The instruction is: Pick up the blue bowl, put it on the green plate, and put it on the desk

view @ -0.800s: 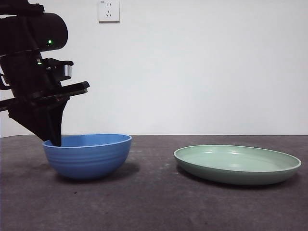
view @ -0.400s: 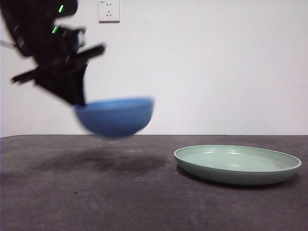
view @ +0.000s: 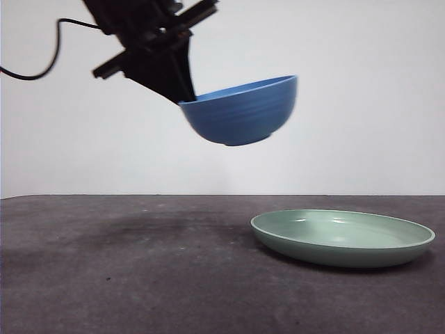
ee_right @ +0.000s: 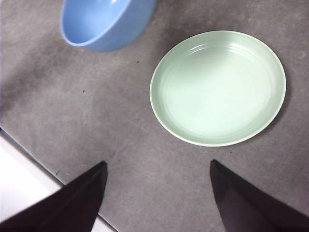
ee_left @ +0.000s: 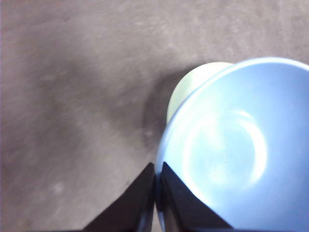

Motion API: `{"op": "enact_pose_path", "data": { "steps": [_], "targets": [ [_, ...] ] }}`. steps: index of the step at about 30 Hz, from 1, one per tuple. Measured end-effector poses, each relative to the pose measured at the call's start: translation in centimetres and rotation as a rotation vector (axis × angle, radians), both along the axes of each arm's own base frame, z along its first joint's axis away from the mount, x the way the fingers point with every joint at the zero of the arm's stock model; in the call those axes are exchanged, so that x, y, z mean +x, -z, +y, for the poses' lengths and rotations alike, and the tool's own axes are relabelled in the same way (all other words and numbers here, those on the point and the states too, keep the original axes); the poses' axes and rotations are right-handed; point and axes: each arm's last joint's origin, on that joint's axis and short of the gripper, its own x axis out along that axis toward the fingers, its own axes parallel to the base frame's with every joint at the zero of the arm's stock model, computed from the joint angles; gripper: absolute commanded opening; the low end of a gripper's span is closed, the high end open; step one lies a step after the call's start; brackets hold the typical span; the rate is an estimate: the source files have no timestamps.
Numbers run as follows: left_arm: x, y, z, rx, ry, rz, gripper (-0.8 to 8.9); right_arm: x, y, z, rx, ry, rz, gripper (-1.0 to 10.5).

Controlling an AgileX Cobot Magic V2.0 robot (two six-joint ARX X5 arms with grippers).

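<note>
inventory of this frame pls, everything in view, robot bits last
blue bowl: 1, medium blue, in the air, tilted, held by its rim, not yet over the plate's middle
green plate: 1, pale sage green, flat on the desk, nothing on it
desk: 1, dark grey-brown, carries the plate
wall: 1, white, behind the desk
cable: 1, black, hangs by the arm
left gripper: 1, black, jaws shut on the bowl's rim, high above the desk
right gripper: 1, black, jaws open, holding nothing, waiting above the desk near the plate
</note>
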Motion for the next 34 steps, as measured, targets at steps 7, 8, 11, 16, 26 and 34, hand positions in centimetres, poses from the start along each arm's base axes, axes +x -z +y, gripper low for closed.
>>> {"op": "enact_pose_path", "data": {
  "steps": [7,8,11,16,26,34],
  "targets": [
    [2.1,3.1,-4.1,0.043,0.050,0.071,0.10,0.0,0.0,0.0,0.004,0.005,0.004,3.4],
    [2.4,3.7,-4.9,0.051,0.063,0.081,0.11,0.0,0.0,0.0,0.004,0.005,0.005,3.4],
    [3.2,4.6,-6.8,0.060,0.087,0.093,0.11,0.0,0.0,0.0,0.003,0.006,0.004,3.4],
    [4.6,6.6,-9.3,0.080,0.112,0.115,0.10,0.0,0.0,0.0,-0.010,0.019,0.003,3.4],
    [4.8,9.5,-11.5,0.125,0.141,0.164,0.10,0.0,0.0,-0.1,-0.013,0.022,0.002,3.4],
    [4.8,9.5,-11.7,0.135,0.145,0.173,2.24,0.0,0.0,-0.1,-0.013,0.022,0.002,3.4]
  ]
}}
